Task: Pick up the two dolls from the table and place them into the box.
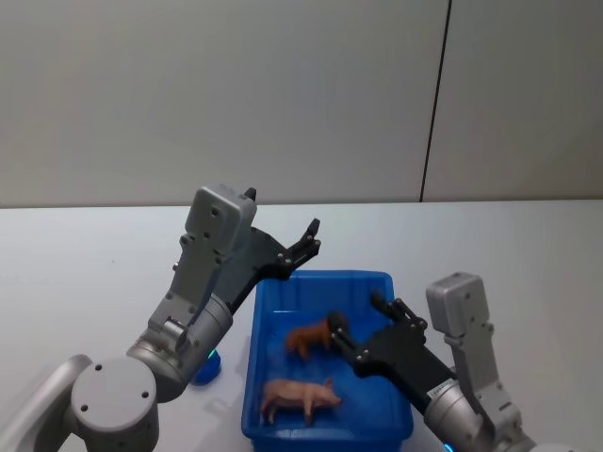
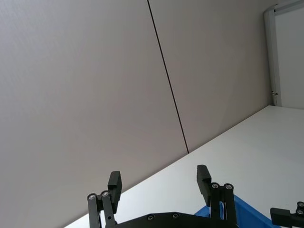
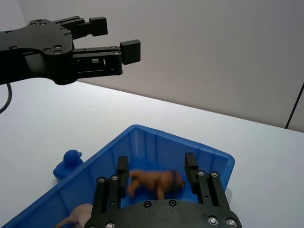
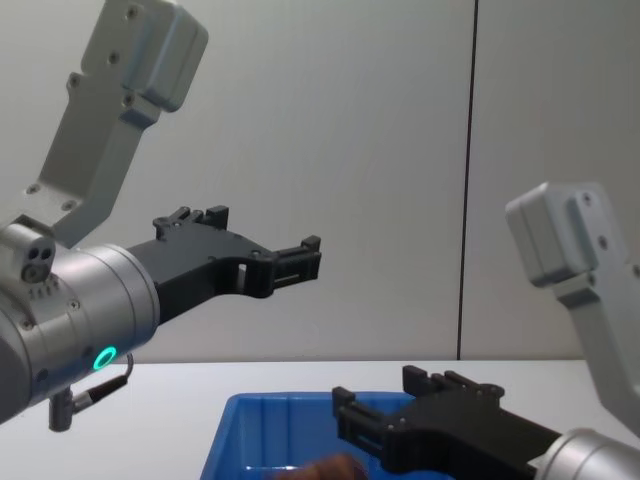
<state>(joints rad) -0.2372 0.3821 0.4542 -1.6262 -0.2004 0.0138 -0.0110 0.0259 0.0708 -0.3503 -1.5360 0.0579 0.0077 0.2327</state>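
Both dolls are in the box (image 1: 325, 277), at the tabletop's (image 1: 94, 273) near edge. Brown doll (image 1: 309, 337) mid-box, long axis crosswise; pink doll (image 1: 300, 395) by the near wall. Right pincer (image 3: 156, 165) is nearer: wide, empty, just over the brown one. Left pincer (image 1: 282, 214) is wide, empty, raised off the far-left corner. No legible labels.

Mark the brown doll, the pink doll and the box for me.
brown doll (image 1: 307, 336), head view, its body.
pink doll (image 1: 294, 395), head view, its back.
box (image 1: 353, 277), head view, far rim.
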